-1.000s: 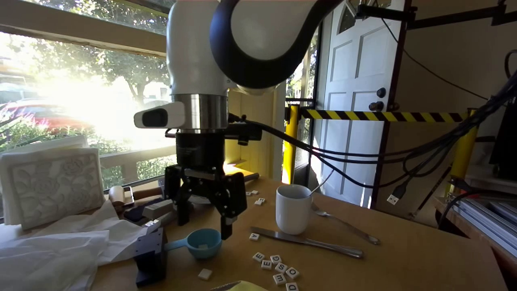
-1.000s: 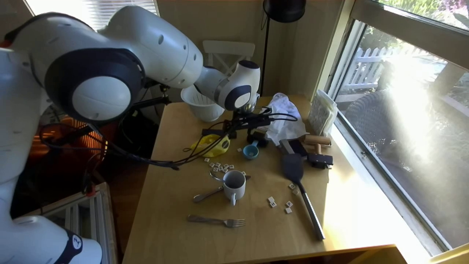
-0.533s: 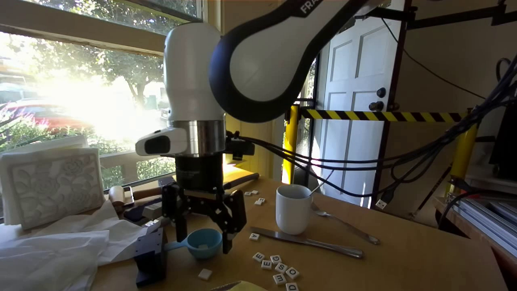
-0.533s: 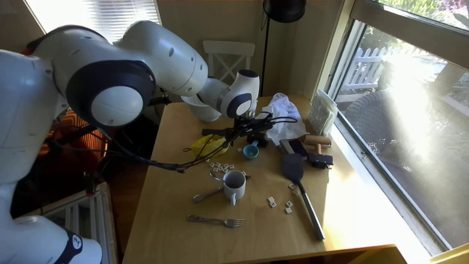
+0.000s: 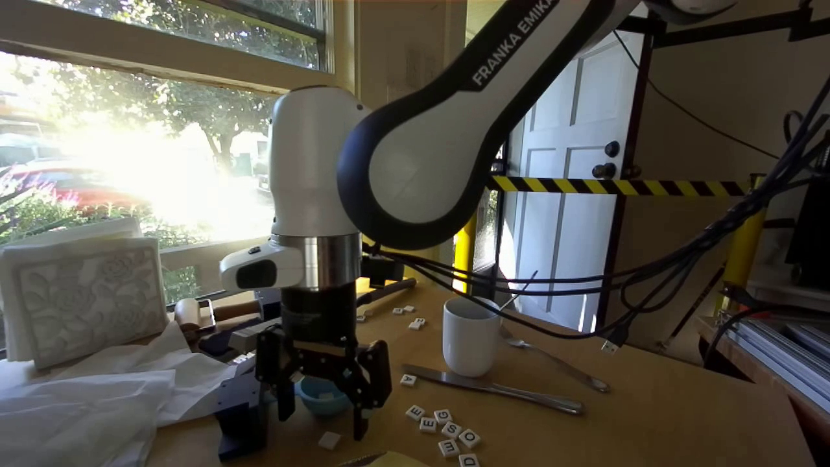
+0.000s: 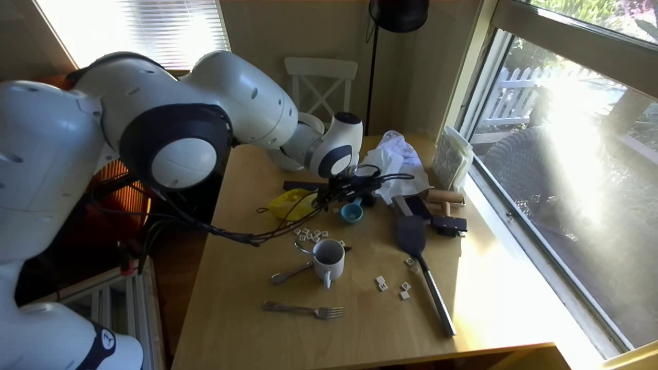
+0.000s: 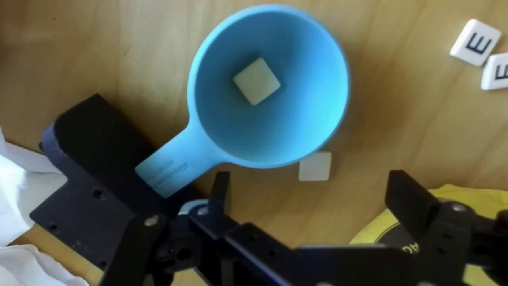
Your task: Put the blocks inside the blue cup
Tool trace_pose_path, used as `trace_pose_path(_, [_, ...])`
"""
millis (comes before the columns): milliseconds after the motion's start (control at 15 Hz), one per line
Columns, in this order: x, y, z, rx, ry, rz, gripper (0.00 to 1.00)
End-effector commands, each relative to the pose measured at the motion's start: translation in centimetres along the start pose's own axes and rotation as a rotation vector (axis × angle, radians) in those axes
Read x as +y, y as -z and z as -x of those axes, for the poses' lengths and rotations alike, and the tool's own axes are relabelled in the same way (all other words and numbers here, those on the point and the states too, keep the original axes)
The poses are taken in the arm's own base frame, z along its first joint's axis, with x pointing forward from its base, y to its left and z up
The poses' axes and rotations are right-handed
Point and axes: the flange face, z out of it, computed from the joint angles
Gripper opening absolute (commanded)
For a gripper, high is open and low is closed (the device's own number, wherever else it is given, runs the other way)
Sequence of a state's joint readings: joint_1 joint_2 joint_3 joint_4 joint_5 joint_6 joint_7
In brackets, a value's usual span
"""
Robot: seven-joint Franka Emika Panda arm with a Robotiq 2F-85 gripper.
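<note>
Tile (image 7: 257,82) contained in cup (image 7: 297,115) | another tile (image 7: 315,166) seen just beside cup | gripper (image 5: 323,425) held near cup, fingers (image 7: 410,198) spread wide, nothing gripped

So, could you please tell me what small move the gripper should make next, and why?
I would probably lower the open gripper a little over the blank tile beside the blue cup: in the wrist view that tile lies outside the cup, roughly between the spread fingers, which hold nothing, while another tile is already inside.
</note>
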State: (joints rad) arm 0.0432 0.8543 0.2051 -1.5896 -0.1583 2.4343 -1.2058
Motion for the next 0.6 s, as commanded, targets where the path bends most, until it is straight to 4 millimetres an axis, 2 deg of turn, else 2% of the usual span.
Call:
trace_pose_path(0, [0.53,-1.03,-0.01,-0.012,0.034,0.007,1.00])
trace_pose_path(67, [0.47,-1.17,0.01,-0.016,0.038,0.004,1.00])
trace_pose_path(133, [0.44,-1.25,0.04,-0.018,0.040,0.001,0.90])
trace_pose_path(200, [0.42,-1.30,0.08,-0.019,0.043,-0.001,0.75])
trace_pose_path(533, [0.49,-1.21,0.14,-0.017,0.056,-0.007,0.36])
